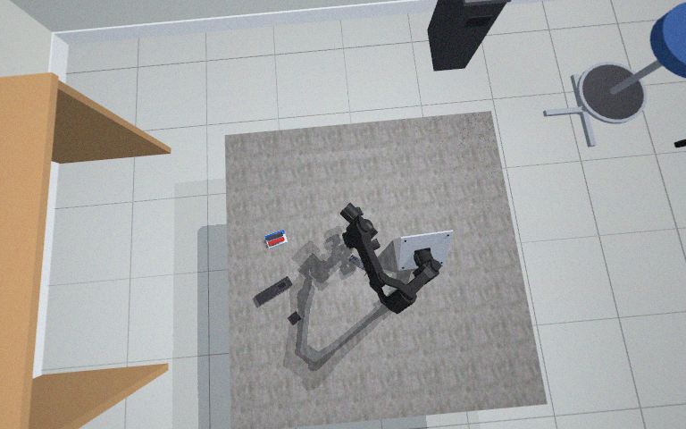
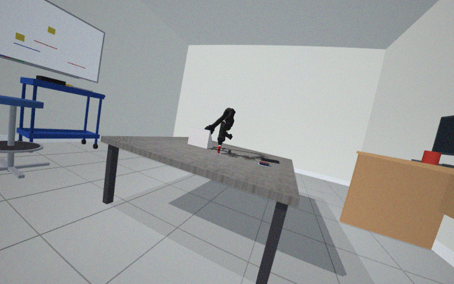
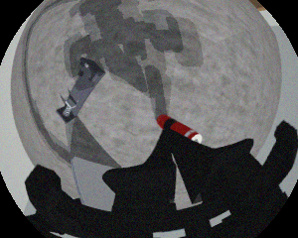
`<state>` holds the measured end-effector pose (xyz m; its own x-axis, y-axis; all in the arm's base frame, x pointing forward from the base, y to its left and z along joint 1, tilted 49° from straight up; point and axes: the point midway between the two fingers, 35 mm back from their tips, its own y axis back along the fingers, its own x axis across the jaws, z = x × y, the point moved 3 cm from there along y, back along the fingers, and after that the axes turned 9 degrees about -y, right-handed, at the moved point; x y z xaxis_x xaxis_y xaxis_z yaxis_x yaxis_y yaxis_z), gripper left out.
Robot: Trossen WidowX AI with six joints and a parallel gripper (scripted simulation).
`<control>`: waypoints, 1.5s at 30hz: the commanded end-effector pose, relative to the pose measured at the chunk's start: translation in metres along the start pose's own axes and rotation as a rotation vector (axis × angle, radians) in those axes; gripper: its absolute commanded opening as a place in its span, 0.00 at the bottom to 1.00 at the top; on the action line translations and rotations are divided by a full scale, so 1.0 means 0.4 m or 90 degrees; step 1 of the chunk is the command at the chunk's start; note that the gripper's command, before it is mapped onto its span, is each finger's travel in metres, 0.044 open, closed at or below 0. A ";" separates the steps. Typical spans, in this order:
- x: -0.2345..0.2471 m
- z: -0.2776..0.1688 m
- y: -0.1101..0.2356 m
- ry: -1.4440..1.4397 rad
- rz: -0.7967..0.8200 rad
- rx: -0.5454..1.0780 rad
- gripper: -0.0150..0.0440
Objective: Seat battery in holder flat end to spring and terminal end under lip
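Observation:
The battery (image 3: pixel 180 129) (image 2: pixel 219 150) is red with a white tip. In the exterior view it looks upright on the grey table (image 2: pixel 194 160), right under my fingertips. My gripper (image 3: pixel 167 133) (image 2: pixel 219 143) points down at it and is shut, with nothing between the fingers. I cannot tell whether the tips touch the battery. The arm hides the battery in the top view. The holder (image 3: pixel 79 93) (image 1: pixel 355 260) is a small grey tray with metal ends, lying on the table a short way from the battery.
A blue-and-red card (image 1: pixel 275 239) (image 2: pixel 264 163), a dark bar (image 1: pixel 271 291) (image 2: pixel 269 160) and a small black block (image 1: pixel 293 318) lie further out. The arm's white base box (image 1: pixel 431 241) (image 2: pixel 199 138) stands behind the gripper.

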<state>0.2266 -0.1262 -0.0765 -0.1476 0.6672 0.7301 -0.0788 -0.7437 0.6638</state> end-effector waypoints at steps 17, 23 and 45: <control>-0.059 0.010 0.087 0.001 -0.004 0.001 0.25; -0.063 0.005 0.197 0.001 -0.004 0.003 0.25; -0.089 0.011 0.119 -0.445 -0.003 0.000 0.63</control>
<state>0.2302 -0.1930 -0.0559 0.2187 0.6465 0.7309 -0.0721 -0.7363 0.6728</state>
